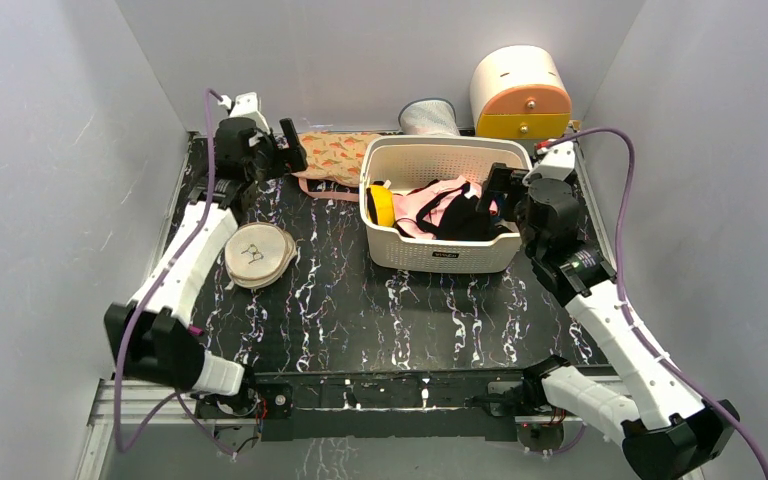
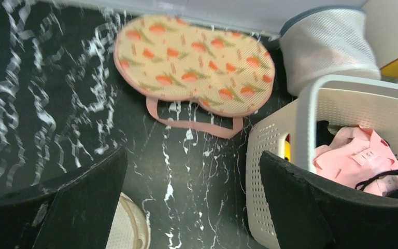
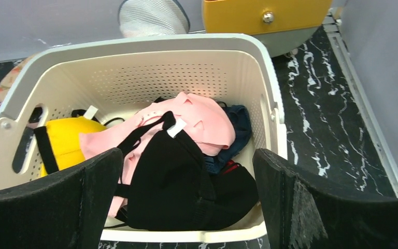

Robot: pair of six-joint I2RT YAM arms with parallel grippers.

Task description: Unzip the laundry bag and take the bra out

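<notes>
The laundry bag [image 1: 335,155], a flat two-lobed peach pouch with orange-red and green motifs and a pink strap, lies zipped at the back of the black marbled table. It fills the top of the left wrist view [image 2: 194,62]. My left gripper [image 1: 292,152] is open and empty, hovering just left of the pouch; in its wrist view [image 2: 194,199] the jaws stand wide apart, short of the strap. My right gripper [image 1: 488,195] is open and empty over the right end of the basket [image 3: 189,199]. No mustard-yellow bra shows in any view.
A white perforated basket [image 1: 440,262] right of the pouch holds pink [image 3: 197,119] and black [image 3: 176,181] garments and a bright-yellow round object [image 3: 65,142]. A cream disc [image 1: 255,255] lies at left. A mesh bag [image 1: 428,115] and a cream-orange drawer box [image 1: 520,90] stand at the back.
</notes>
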